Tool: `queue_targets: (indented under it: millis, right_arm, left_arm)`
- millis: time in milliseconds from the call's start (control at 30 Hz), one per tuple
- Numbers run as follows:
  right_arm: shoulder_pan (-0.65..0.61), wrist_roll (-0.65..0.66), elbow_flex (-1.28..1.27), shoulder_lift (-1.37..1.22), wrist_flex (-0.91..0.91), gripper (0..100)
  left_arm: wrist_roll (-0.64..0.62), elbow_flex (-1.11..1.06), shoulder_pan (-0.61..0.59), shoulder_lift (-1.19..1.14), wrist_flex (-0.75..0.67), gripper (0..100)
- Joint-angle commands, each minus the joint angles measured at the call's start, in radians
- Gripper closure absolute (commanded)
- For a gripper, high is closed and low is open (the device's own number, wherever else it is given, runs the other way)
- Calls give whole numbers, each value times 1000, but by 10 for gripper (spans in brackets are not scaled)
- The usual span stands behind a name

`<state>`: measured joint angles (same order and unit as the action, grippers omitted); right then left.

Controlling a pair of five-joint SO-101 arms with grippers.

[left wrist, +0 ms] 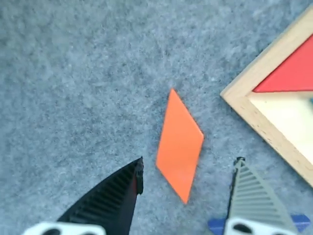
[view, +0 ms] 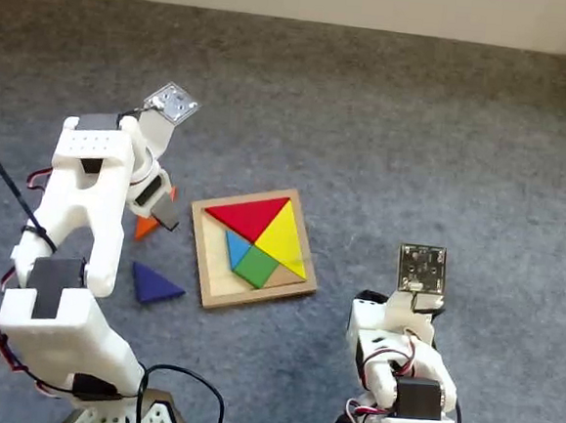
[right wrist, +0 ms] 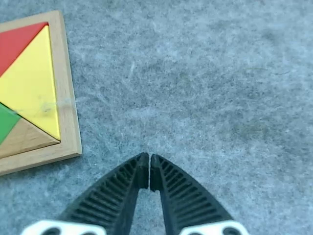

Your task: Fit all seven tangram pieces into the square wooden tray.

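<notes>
Carpet (view: 417,134), grey and short-piled, covers the whole table. The square wooden tray (view: 301,238) lies near the middle, turned slightly askew. Inside it sit a red triangle (view: 251,216) toward twelve o'clock, a yellow triangle (view: 284,241) toward three, a light blue triangle (view: 235,249) and a green square (view: 256,265) near the centre. The strip along the tray's nine o'clock side shows pale floor. I cannot tell whether the tan wedge at its five o'clock corner is a piece or bare wood.

Two pieces lie loose on the carpet. An orange parallelogram (left wrist: 179,145) sits just beside the tray at about nine o'clock. A dark blue triangle (view: 155,285) is at about eight o'clock, a little farther out. From above, the left arm hangs over the orange piece and hides most of it. Only the left gripper's grey finger stands between that piece and the tray's edge.

The left gripper (left wrist: 190,164) is spread wide, one black finger and one grey finger on either side of the parallelogram's near end, gripping nothing. I cannot tell whether either tip touches the carpet.

The right gripper (right wrist: 149,164) is at about four o'clock from the tray, well apart from it. Its two black fingers are pressed tip to tip over bare carpet with nothing between them.
</notes>
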<state>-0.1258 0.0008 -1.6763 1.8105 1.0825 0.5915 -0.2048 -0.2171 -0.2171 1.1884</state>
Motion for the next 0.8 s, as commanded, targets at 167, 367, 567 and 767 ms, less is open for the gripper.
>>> queue_targets:
  millis: [167, 367, 567, 767]
  right_arm:
    - [8, 2, -133, 15, 4, 971]
    - [8, 2, -133, 15, 4, 971]
    - [8, 2, -133, 15, 4, 971]
    - [8, 2, -133, 15, 4, 971]
  left_arm:
    - [86, 47, -8, 5, -69, 713]
    - [101, 74, -8, -67, -77, 713]
    - [98, 166, -25, -209, -71, 719]
    - [98, 209, -28, -245, -69, 775]
